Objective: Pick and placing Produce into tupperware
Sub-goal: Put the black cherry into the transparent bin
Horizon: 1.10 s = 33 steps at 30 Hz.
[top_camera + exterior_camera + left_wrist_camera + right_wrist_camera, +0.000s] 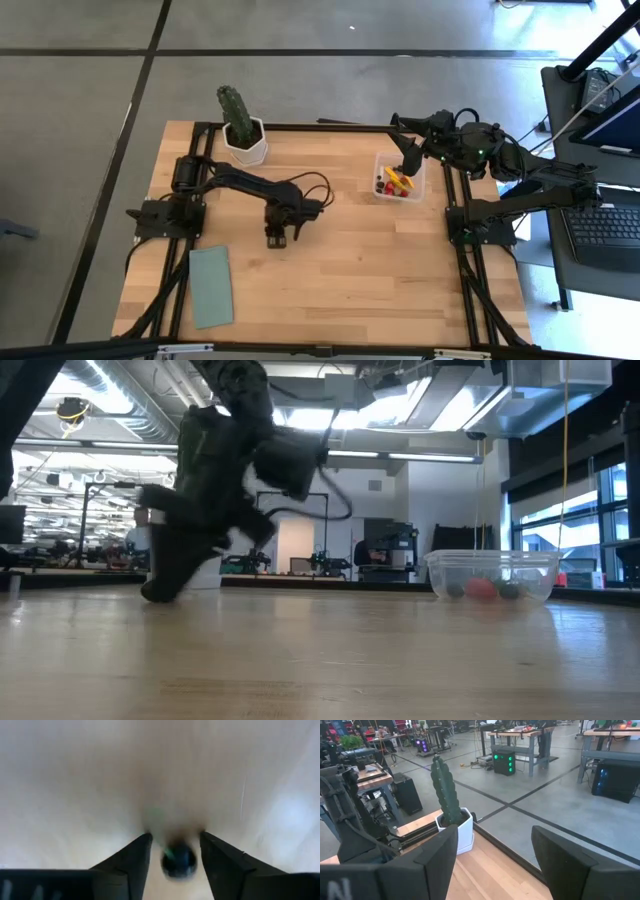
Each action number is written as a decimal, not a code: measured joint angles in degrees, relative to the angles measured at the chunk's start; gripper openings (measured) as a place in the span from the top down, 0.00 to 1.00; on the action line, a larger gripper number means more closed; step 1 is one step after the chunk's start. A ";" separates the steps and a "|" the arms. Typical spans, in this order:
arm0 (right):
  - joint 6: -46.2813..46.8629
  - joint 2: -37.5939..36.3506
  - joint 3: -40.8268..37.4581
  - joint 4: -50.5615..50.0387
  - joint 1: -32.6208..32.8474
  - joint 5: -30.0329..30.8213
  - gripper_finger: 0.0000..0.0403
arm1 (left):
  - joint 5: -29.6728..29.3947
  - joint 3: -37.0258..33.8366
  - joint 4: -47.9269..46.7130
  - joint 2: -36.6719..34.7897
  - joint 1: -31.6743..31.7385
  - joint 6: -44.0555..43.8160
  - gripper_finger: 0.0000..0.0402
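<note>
**One Berry Left at the Table's Centre**

At mid-table, the left gripper [277, 240] points down at the wood, its fingers parted around a dark round berry [178, 860] and not visibly pinching it. Farther off, the tupperware [399, 178] already holds red, yellow and dark produce [482, 588]. Above it hovers the right gripper [405, 163], fingers wide and empty. Most sorting appears done.

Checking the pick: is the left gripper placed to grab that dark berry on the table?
Probably yes. The left gripper is down at the table, its fingers apart on either side of the dark berry, with nothing between them and it.
</note>
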 joint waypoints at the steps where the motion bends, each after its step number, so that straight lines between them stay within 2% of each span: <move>1: 0.00 0.00 0.00 0.00 0.00 0.00 0.37 | -0.54 0.52 1.75 -0.04 0.22 0.01 0.57; 4: -0.01 0.00 0.00 -0.01 0.01 0.00 0.37 | -1.84 1.93 10.91 -0.18 0.57 0.11 0.55; 6: -0.02 0.00 0.00 -0.04 0.00 0.00 0.37 | -2.50 2.06 23.57 -0.12 0.52 0.27 0.55; 7: -0.02 0.00 0.00 -0.06 0.02 0.00 0.37 | -2.64 2.13 33.76 0.17 0.52 0.73 0.55; 8: -0.02 0.00 0.00 -0.05 0.00 0.00 0.37 | -3.31 2.80 37.56 1.05 0.50 0.91 0.55; 10: -0.02 -0.02 0.02 -0.29 0.05 -0.02 0.37 | -4.10 1.33 32.85 -0.09 0.49 0.51 0.56; 13: -0.22 -0.20 0.02 -0.78 0.10 -0.56 0.37 | -4.14 1.75 36.17 0.52 0.34 0.64 0.56; 17: -0.96 -0.48 0.04 -0.55 0.48 -1.72 0.37 | -3.87 1.62 35.12 0.07 0.37 -1.14 0.55; 24: -1.61 -0.55 0.04 -0.42 0.66 -2.48 0.37 | -4.91 1.63 31.13 -6.50 0.37 -1.00 0.57; 29: -1.64 -0.54 0.04 -0.55 0.70 -2.51 0.37 | -5.48 1.70 23.97 -11.90 0.46 -0.44 0.58; 33: -1.66 -0.53 0.04 -0.50 0.70 -2.49 0.37 | -6.07 1.59 13.00 -12.52 0.46 0.06 0.58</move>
